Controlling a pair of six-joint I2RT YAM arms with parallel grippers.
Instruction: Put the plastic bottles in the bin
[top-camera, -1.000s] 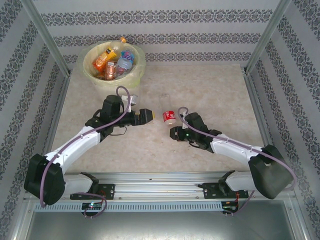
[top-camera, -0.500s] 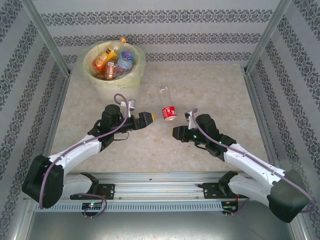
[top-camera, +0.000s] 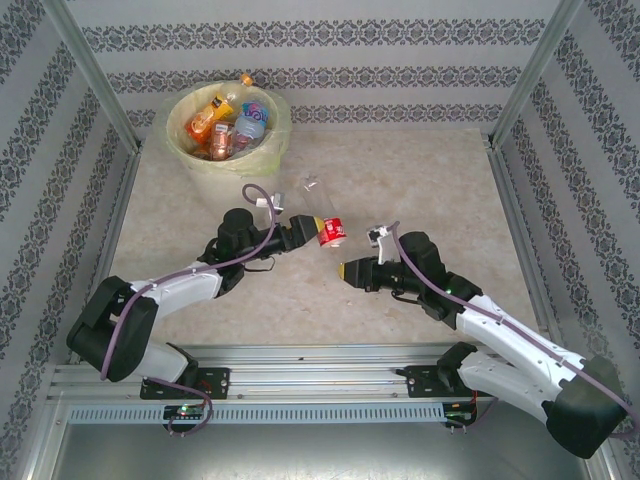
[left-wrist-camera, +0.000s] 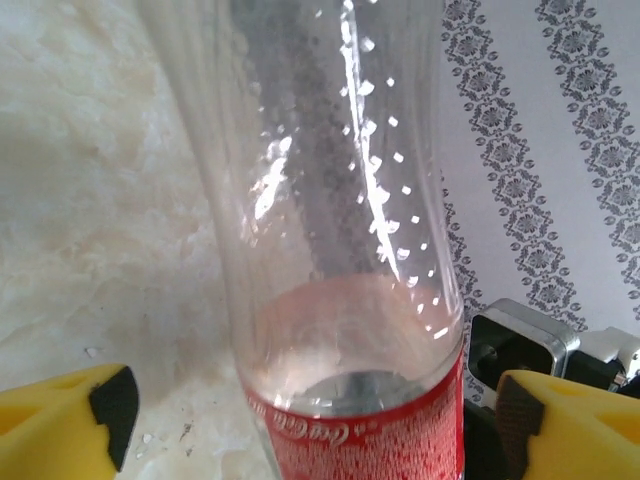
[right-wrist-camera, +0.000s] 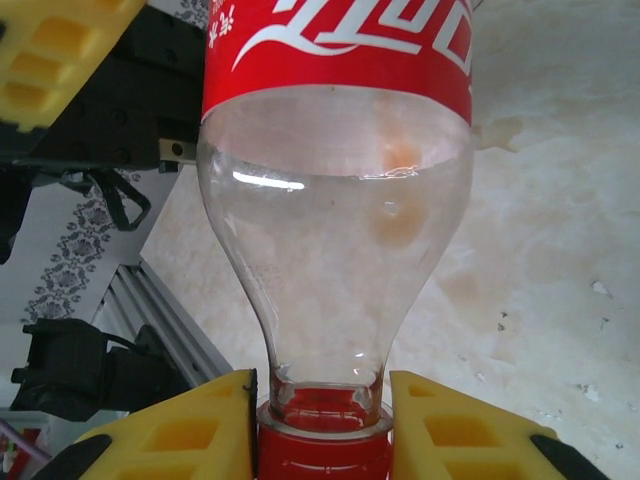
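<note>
The Coca-Cola bottle (top-camera: 328, 230) hangs above mid-tabletop (top-camera: 420, 180), red cap pinched in the right claw (right-wrist-camera: 322, 440), long axis pointing far-left towards the bin (top-camera: 250, 165), the nearer left claw (top-camera: 303, 233) spread astride its label

White-black arms (top-camera: 180, 285), yellow jaws, lilac cables (top-camera: 245, 187)
</note>
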